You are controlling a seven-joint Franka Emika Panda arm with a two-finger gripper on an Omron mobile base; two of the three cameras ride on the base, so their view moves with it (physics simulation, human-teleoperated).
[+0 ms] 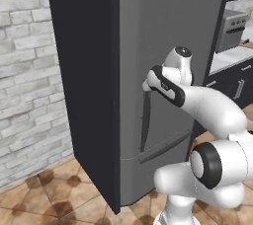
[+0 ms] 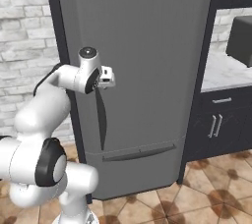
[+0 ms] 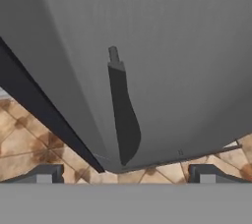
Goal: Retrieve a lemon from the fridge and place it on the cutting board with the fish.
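A domestic kitchen, rendered in simulation. A tall dark grey fridge with a curved dark handle and a lower drawer stands against a pale brick wall on a floor of brown tiles. To the fridge's right, dark cabinets with metal pulls carry a light marbled countertop, and near the countertop's back edge sits a small grey oven with knobs.

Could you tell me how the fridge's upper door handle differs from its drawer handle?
The door handle runs upright and curves outward, while the drawer handle lies as a curved horizontal bar. The door handle looks near black; the drawer handle is grey. Both sit on the closed fridge.
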